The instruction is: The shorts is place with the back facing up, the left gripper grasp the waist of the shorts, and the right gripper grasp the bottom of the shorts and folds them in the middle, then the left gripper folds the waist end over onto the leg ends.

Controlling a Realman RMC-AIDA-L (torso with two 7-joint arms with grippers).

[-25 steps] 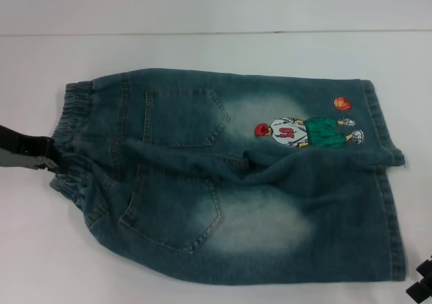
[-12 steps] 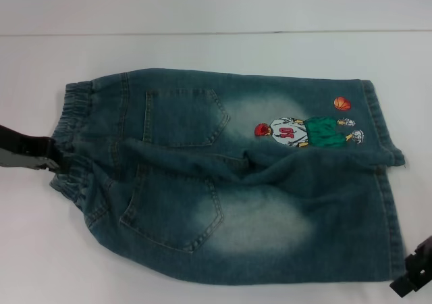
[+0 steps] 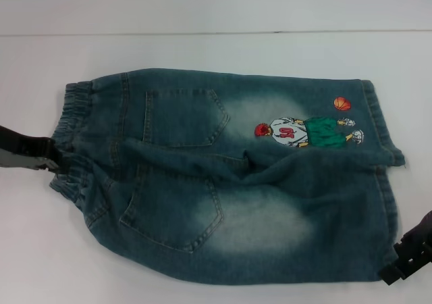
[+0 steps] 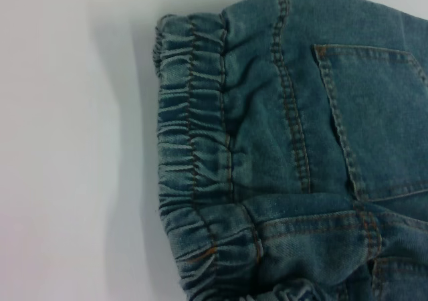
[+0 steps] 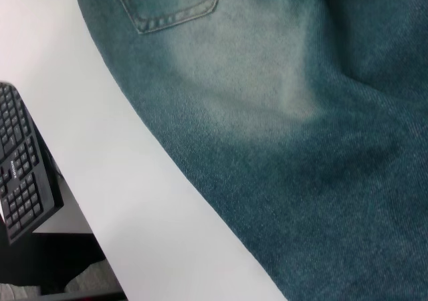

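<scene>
Your denim shorts [image 3: 229,175] lay back-up across the white worktop [image 3: 202,47], elastic waistband [image 3: 71,138] at nine o'clock and leg hems at three, so each arm could reach its own end. Your left tool [image 3: 48,161] sat against the waistband's middle, where it had been a second before; whether it pinched the cloth could not be told. Your right tool [image 3: 399,263], low at five o'clock a second earlier, had moved to touch the near leg's hem corner [image 3: 386,267], its fingers still apart. The embroidered basketball figure [image 3: 307,132] lay unmoved. A keyboard [image 5: 23,174] showed beyond the worktop's edge.
</scene>
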